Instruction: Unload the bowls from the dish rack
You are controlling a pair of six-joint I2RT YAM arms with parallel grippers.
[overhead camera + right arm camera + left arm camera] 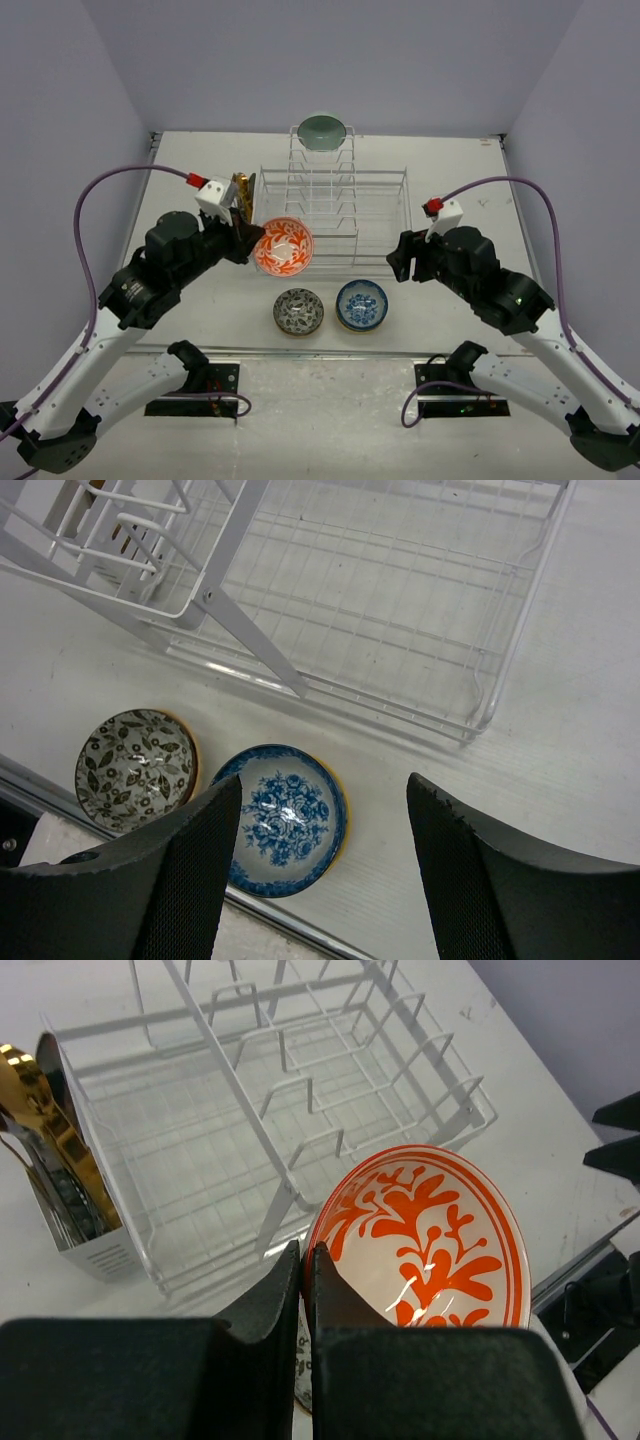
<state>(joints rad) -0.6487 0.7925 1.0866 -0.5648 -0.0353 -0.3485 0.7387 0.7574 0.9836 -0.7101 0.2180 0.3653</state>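
Left wrist view shows the left pincer [305,1260] nipping only the rim of the orange bowl [430,1240] at the rack's [225,1070] 7 o'clock corner, so it may slip and fall onto the grey bowl [298,311] at its 6 o'clock, while the right pincer [402,256] hangs wide and empty.

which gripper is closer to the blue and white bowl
Right. The right gripper hangs open just beyond the blue and white bowl, to its right; the left gripper is farther off on its left, shut on the orange bowl.
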